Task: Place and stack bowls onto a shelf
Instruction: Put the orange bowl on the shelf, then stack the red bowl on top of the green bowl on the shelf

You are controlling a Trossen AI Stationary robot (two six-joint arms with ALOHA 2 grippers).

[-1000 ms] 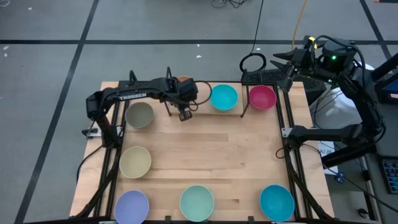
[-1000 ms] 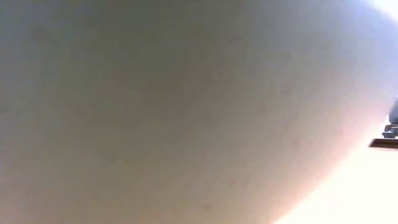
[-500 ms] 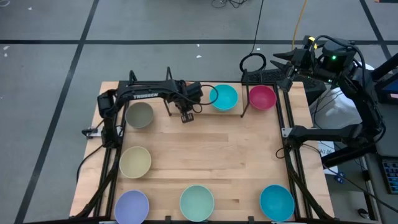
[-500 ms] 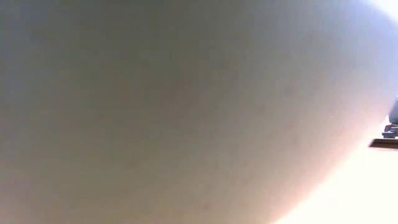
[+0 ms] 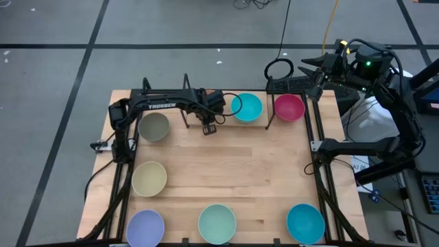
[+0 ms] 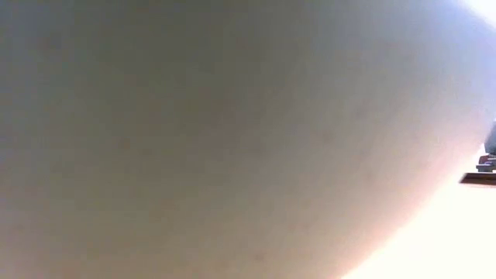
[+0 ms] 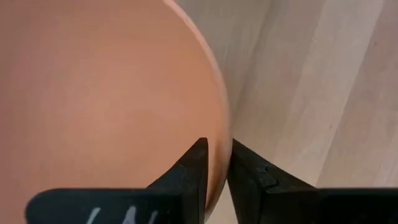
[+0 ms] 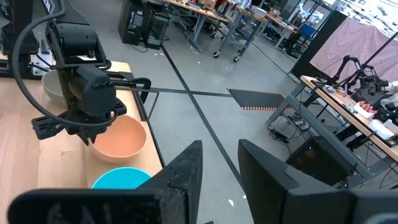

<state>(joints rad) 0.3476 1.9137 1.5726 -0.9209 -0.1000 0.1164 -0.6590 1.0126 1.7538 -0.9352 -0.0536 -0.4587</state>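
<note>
Since a second earlier my left gripper (image 7: 214,163) had lowered the orange bowl (image 8: 120,137) onto the shelf (image 5: 271,113), upper middle, beside the teal bowl (image 5: 247,107); its fingers straddled the rim (loosening, I judged). My right gripper (image 8: 219,163) waited spread, upper right.

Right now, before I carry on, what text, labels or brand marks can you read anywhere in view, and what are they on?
"TROSSEN": white letters on the left arm, high view.
White marks on the left end effector, left wrist view: cut off, unreadable.
Nothing readable on the bowls or in the room behind.
</note>
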